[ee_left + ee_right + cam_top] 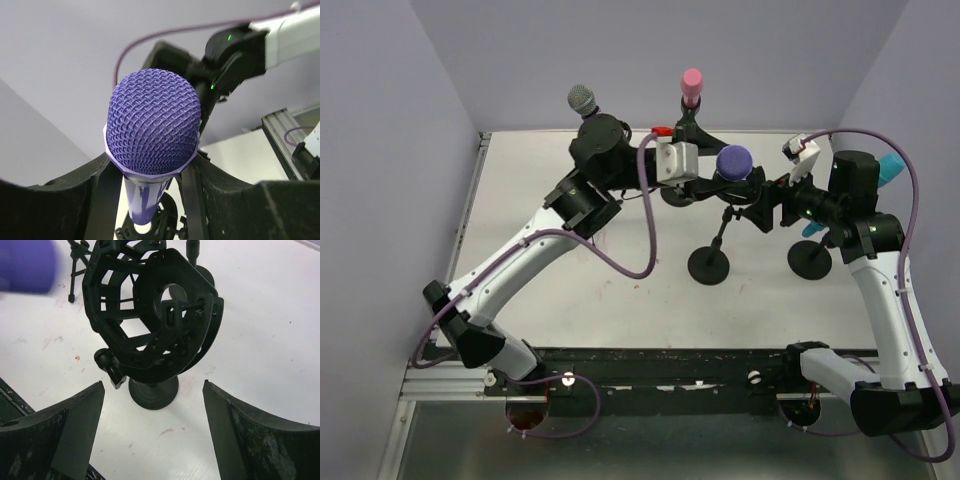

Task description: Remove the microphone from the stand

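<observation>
My left gripper [151, 197] pinches the purple mesh-headed microphone [152, 130] under its head, beside the black cage-shaped stand [150, 315]; my right gripper [152, 440] gapes empty around that stand. A crooked pull could topple it.

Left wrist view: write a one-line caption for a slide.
Purple microphone, mesh head up, framed between the fingers of the left gripper, with the right arm behind it.
</observation>
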Tool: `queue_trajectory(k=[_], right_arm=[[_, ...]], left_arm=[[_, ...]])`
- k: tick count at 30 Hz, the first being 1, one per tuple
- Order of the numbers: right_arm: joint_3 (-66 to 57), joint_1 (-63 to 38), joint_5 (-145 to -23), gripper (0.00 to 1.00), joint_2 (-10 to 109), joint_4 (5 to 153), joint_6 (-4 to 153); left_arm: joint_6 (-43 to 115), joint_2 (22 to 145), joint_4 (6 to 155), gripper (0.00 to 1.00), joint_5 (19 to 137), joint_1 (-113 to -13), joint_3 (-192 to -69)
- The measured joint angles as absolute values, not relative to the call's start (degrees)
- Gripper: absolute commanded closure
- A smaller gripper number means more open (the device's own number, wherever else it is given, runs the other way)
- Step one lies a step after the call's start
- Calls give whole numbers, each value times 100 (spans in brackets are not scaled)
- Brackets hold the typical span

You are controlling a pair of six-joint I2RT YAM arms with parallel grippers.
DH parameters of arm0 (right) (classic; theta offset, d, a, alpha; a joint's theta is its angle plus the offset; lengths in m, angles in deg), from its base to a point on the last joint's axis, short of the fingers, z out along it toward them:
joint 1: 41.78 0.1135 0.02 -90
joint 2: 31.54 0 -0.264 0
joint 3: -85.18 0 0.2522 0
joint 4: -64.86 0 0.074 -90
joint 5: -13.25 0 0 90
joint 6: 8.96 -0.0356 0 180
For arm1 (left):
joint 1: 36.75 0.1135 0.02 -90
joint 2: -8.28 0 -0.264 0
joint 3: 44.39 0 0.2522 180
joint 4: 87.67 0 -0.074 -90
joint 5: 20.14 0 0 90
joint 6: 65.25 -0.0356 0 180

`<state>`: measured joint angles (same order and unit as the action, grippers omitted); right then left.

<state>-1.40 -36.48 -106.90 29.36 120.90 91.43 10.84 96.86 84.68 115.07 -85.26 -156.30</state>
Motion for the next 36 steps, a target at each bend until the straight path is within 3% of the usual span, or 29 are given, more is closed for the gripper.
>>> queue_trajectory(k=[3, 6, 12, 18, 27, 36], right_arm=[[-120, -3648, -10690, 11, 2943, 12057, 9110], [-166, -3648, -10666, 0, 2971, 12053, 9080], [-457, -3648, -10181, 0, 3021, 12073, 8940], [-645, -3648, -9895, 0, 3006, 12092, 8933], [-643, -3648, -9949, 0, 3098, 12088, 8763], [-605, -3648, -10177, 0, 3155, 12022, 8660]], left_arm=[[1119, 9207, 8319, 100, 11407, -8524, -15689], [955, 8667, 7797, 100, 11278, -8467, -15703], [684, 7347, 5668, 100, 10718, -7745, -15139], [1099, 6960, 3668, 100, 10078, -6690, -14142], [1541, 6875, 2075, 100, 9073, -5726, -11674], [1384, 7911, 2256, 100, 8163, -3306, -11650]])
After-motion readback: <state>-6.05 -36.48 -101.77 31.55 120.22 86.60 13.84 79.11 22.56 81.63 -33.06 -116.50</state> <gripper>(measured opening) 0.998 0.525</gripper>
